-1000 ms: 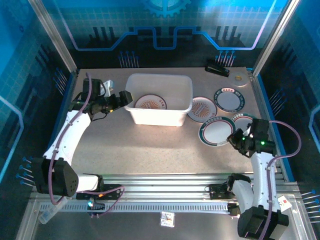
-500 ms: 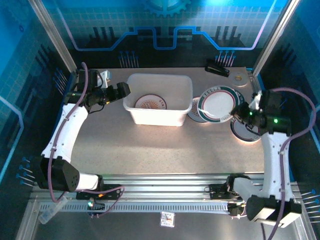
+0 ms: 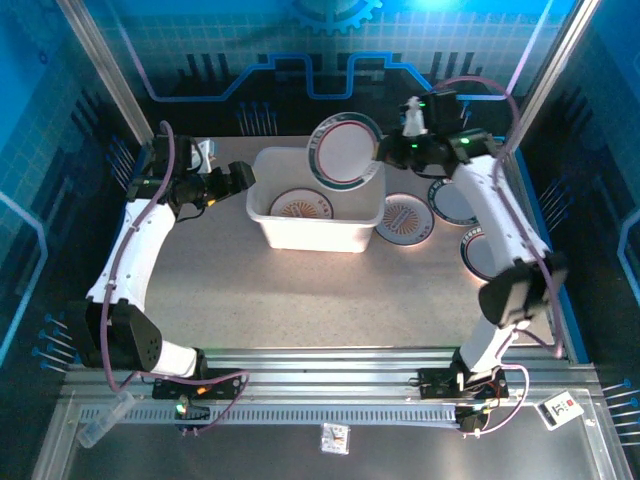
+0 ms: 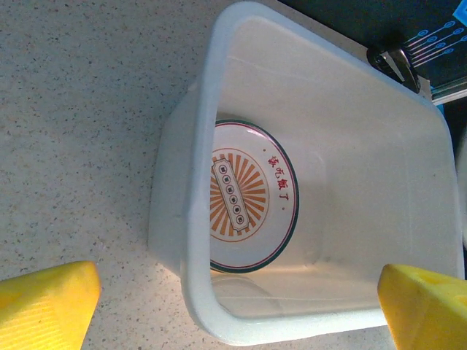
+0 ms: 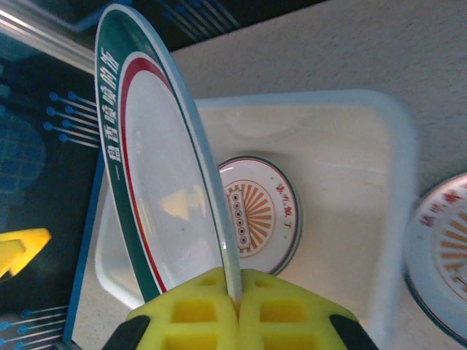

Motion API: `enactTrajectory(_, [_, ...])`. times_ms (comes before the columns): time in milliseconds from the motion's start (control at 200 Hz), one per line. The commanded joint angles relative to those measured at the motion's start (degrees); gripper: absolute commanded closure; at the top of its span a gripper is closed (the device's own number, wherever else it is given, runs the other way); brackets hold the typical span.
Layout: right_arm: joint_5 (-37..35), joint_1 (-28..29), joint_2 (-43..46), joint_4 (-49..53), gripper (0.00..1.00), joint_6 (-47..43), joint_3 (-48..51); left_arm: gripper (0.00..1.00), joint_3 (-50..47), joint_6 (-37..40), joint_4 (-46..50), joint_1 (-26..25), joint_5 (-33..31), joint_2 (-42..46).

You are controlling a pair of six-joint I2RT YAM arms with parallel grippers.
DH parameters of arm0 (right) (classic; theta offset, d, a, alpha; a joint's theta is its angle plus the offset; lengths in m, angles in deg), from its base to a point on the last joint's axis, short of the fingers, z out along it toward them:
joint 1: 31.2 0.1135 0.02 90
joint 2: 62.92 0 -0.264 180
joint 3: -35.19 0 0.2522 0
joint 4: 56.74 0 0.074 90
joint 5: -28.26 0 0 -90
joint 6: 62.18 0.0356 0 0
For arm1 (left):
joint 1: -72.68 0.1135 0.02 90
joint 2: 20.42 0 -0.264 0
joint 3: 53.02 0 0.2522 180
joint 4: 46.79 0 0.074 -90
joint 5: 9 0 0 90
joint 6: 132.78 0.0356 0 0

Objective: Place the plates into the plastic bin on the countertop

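Plate, round and glossy, is clamped in right gripper above translucent bin; left gripper gapes.

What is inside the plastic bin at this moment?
One orange-sunburst plate lies flat on the plastic bin's floor. From above, the tilted green-rimmed plate covers part of the bin's far edge.

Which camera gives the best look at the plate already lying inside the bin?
Left wrist: the sunburst plate lies nearly whole, lettering readable. The top view shows it small; in the right wrist view the held plate hides part of it.
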Motion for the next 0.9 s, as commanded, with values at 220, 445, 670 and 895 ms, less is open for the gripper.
enactTrajectory(220, [3.84,7.54,-15.30,-6.73,1.00,3.69,-8.45,0.01,1.06,2.87,3.82,1.39,-1.71,1.38])
enactTrajectory(445, [3.70,9.29,-20.08,-6.87,1.00,5.41,-7.51,0.01,0.17,2.50,4.04,1.51,-1.39,1.26])
enactTrajectory(670, [5.79,9.68,-22.05,-12.12,1.00,9.08,-3.41,0.01,-0.52,2.05,3.59,1.56,-0.92,1.23])
enactTrajectory(895, [5.81,9.96,-23.87,-13.84,1.00,10.15,-1.15,0.01,-1.93,1.92,3.42,1.56,-0.66,1.29])
